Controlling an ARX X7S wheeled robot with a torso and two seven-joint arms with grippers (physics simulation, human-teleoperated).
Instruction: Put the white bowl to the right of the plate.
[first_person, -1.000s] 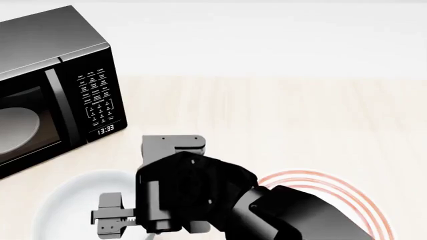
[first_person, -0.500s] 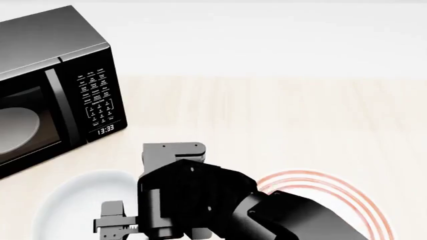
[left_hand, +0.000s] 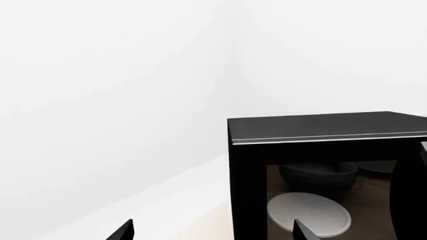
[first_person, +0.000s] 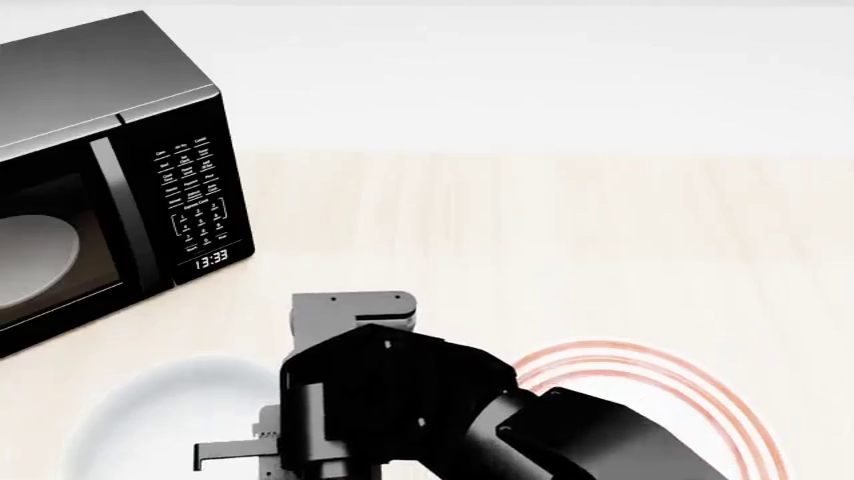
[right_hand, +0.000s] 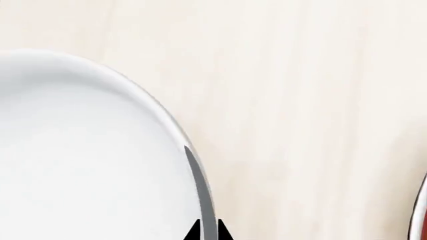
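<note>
My right arm's black housing blocks most of the near centre in the head view. It covers the right side of the plain glossy white bowl and the left part of the flat white plate with thin red rings. Both dishes are also cut by the near edge of that view.

Right gripper: only two dark fingertips show in the right wrist view, set close together on either side of the bowl's rim. They look clamped on the rim, though contact itself sits right at the picture's edge.

Left gripper: two dark tips show, wide apart, nothing between them.

The bowl sits on the pale wooden table, near-left, in front of the black microwave oven, left of the plate. Walls are smooth and thin, no markings. A sliver of the plate's rim shows in the right wrist view.

Through the microwave door, a pale round dish is dimly visible.
</note>
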